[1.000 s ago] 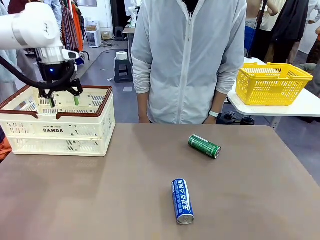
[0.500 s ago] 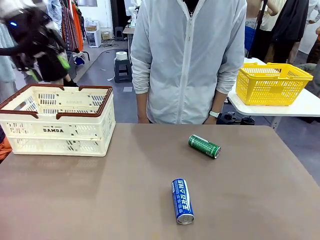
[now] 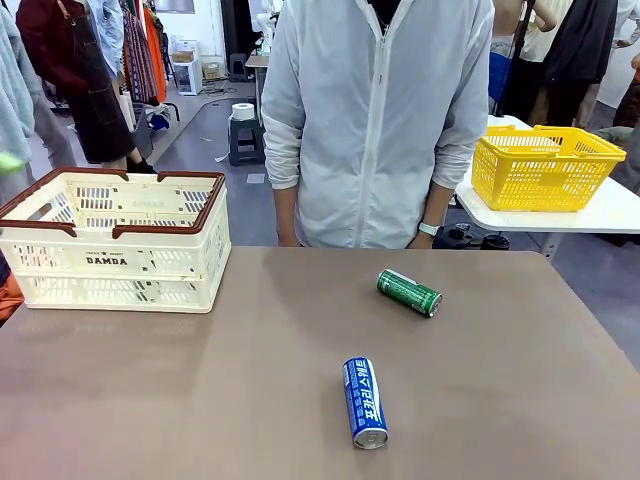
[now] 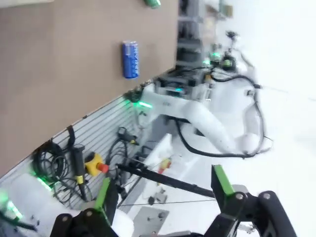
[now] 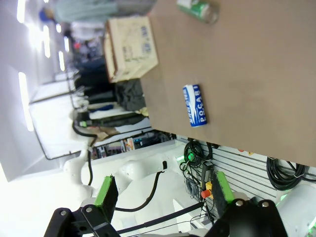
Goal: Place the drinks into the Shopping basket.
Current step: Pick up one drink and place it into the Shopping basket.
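Two drinks lie on their sides on the brown table: a green can (image 3: 409, 292) right of centre and a blue can (image 3: 365, 402) nearer the front edge. The Shopping basket (image 3: 112, 262), cream with a brown rim, stands at the table's far left; what lies inside it is hidden. In the left wrist view my left gripper (image 4: 163, 190) is open and empty, high off the table's near side, with the blue can (image 4: 130, 59) far off. Open and empty too, my right gripper (image 5: 163, 188) is held back from the table, looking at the blue can (image 5: 195, 105), green can (image 5: 200, 10) and basket (image 5: 131, 47).
A person in a pale grey jacket (image 3: 375, 120) stands at the far edge, hands behind the table. A yellow mesh basket (image 3: 545, 165) sits on a separate white table at the right. Between the crate and the cans is bare tabletop (image 3: 200, 390).
My left arm has risen from over the Shopping basket and swung off to the left, leaving the front view. Both cans lie where they were.
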Robot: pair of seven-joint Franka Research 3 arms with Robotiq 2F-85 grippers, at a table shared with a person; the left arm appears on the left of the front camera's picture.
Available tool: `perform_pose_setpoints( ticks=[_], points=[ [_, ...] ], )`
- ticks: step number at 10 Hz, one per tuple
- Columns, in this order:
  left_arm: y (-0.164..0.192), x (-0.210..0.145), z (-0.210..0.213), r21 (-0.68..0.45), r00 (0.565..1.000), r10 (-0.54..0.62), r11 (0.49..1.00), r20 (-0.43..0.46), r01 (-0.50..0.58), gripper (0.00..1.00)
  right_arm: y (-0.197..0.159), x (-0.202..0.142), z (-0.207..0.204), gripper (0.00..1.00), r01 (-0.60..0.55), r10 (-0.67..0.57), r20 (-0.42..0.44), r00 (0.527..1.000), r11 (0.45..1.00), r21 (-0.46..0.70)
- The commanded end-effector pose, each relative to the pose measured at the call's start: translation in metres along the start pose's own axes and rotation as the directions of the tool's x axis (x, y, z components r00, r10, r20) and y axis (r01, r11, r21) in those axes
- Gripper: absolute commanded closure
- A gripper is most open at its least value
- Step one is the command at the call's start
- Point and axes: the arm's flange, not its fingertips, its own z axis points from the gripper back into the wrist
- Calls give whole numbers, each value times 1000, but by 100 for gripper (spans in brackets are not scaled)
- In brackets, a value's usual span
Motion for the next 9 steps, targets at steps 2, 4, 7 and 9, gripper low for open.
perform_pose_setpoints(
  ticks=[2,4,7,9],
  points=[
    [73,16,16,-247,989,-124,964,-77,102,0,6,1,2,0,7,-7,9,1000,1000,23],
    [68,-9,0,-172,998,-48,984,-32,42,0,6,1,2,0,7,-7,9,1000,1000,23],
    [68,-9,0,-172,998,-48,984,-32,42,0,6,1,2,0,7,-7,9,1000,1000,23],
    [68,-9,0,-172,998,-48,984,-32,42,0,6,1,2,0,7,-7,9,1000,1000,23]
  ],
)
